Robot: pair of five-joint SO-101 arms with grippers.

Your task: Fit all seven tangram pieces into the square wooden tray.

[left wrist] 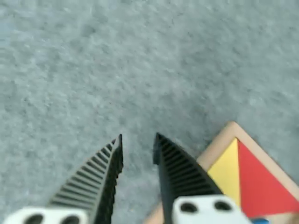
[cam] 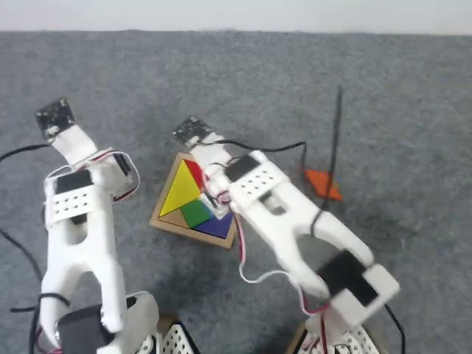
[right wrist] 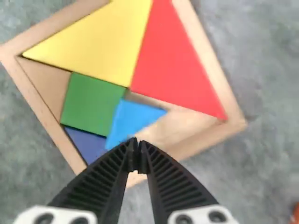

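Right claw (right wrist: 136, 145) closed on nothing over square wooden tray (right wrist: 214, 70) edge, left claw (left wrist: 138, 142) slightly open beside tray corner, six flat coloured pieces (right wrist: 93, 102) inside, one orange piece (cam: 322, 184) on grey carpet (cam: 369, 88)

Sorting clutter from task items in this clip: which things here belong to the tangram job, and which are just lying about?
Job:
wooden tray
in it: yellow triangle, red triangle, green square, light blue triangle, dark blue piece, brown triangle
orange piece, on the mat outside the tray

Lying about:
black cable by the orange piece
grey mat
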